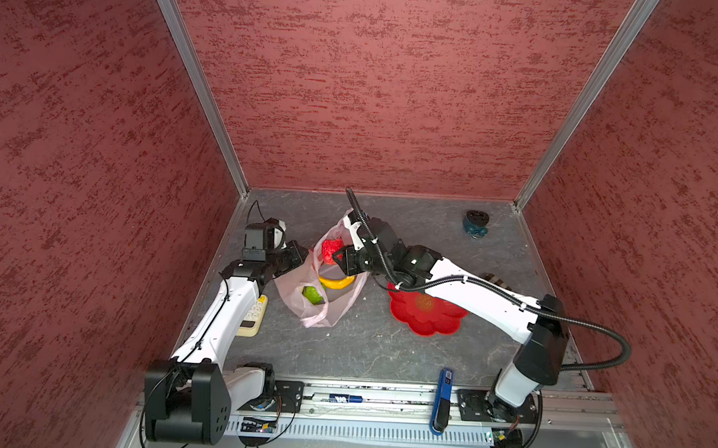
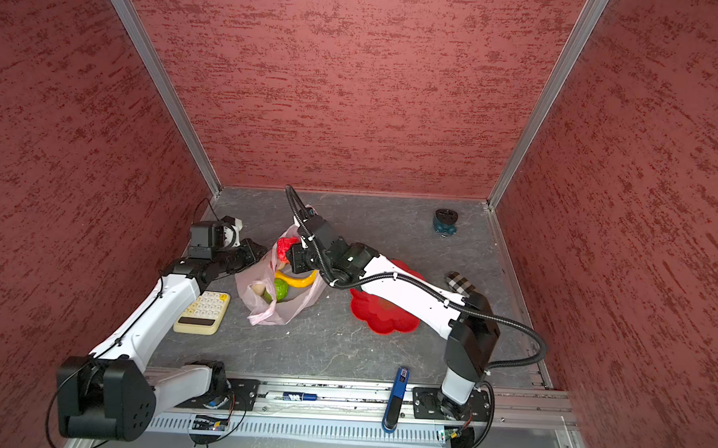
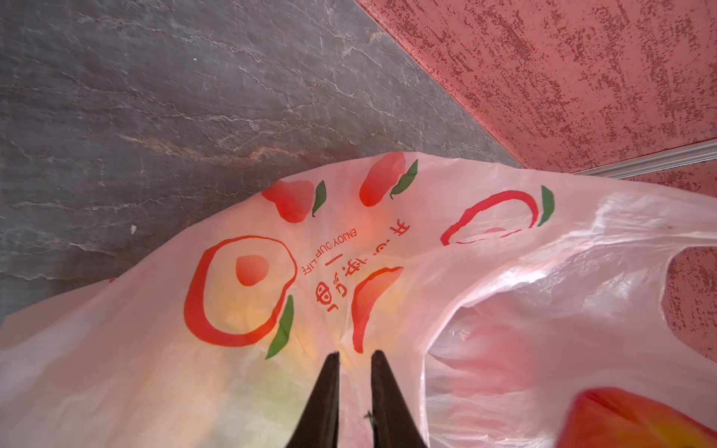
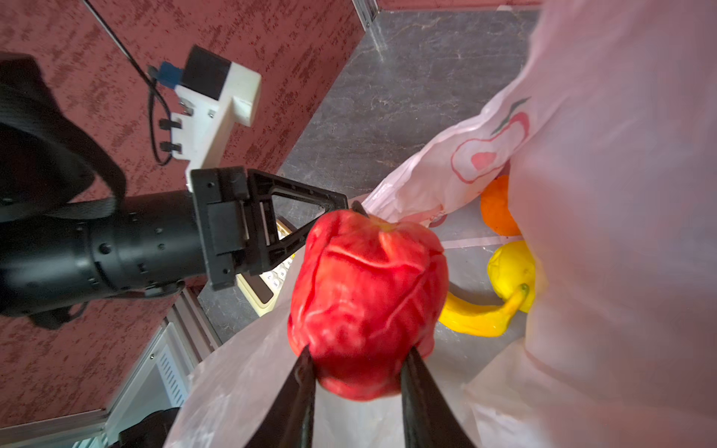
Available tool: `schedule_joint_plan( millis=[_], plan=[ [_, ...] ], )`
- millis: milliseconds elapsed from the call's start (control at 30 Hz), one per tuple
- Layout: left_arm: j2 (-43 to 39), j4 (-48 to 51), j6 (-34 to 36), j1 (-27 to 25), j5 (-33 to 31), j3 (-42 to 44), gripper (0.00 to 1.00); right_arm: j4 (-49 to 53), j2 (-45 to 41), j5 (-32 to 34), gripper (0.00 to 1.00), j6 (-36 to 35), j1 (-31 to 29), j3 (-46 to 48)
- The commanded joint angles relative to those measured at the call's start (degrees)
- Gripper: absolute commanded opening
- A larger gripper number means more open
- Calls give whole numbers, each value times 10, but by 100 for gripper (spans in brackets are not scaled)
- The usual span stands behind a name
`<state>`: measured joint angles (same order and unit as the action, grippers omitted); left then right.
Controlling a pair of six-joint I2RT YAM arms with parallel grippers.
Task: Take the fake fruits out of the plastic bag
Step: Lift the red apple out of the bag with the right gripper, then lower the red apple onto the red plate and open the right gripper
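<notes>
Jaws of the right gripper (image 4: pixel 357 355) are clenched on the bumpy red fruit (image 4: pixel 368 294), one finger on each side, holding it at the far end of the bag's (image 1: pixel 324 315) open mouth; jaws of the left gripper (image 3: pixel 355 353) are pinched almost together on a fold of the bag's film at its 9 o'clock edge. Nearest, on the front rail at 6 o'clock, lie a marker (image 1: pixel 341 397) and a blue tool (image 1: pixel 441 399). Farther in, a cream calculator (image 2: pixel 203 312) sits at 8 o'clock, partly under the left arm, and a red flower-shaped dish (image 1: pixel 428 319) lies at 4 o'clock, partly under the right arm, apart from the bag. The bag lies near the table's middle, a little toward 9 o'clock. Inside it the green fruit (image 1: pixel 313 294) lies nearest, a beige one (image 2: pixel 258 289) just beside it, then the banana (image 1: pixel 337 281); the right wrist view also shows a lemon (image 4: pixel 510 267) touching the banana's stem end and an orange (image 4: pixel 498 205) beyond. A dark blue object (image 1: pixel 476 226) stands at 1 o'clock near the far wall
</notes>
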<state>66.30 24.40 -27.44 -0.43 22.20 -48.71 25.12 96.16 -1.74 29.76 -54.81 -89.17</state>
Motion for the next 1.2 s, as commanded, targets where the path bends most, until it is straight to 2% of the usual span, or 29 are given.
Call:
schedule_joint_plan(
  millis=[0,267,467,600,900,1167],
  plan=[
    [-10,-10,-1,-1,2,-16,18,1,-59,28,19,1,1,10],
    [-15,-10,-4,-1,-2,-11,18,30,-183,145,18,-5,23,42],
    [-10,-10,-3,-2,-7,-11,18,76,-262,174,18,9,55,84],
    [-7,-12,-5,-2,-7,-13,18,110,-295,168,18,42,83,155],
    [-13,-1,-1,-2,-1,-22,18,84,-261,138,18,114,112,338],
    [-19,2,-3,-4,2,-22,18,23,-214,102,21,143,123,431]
  ],
)
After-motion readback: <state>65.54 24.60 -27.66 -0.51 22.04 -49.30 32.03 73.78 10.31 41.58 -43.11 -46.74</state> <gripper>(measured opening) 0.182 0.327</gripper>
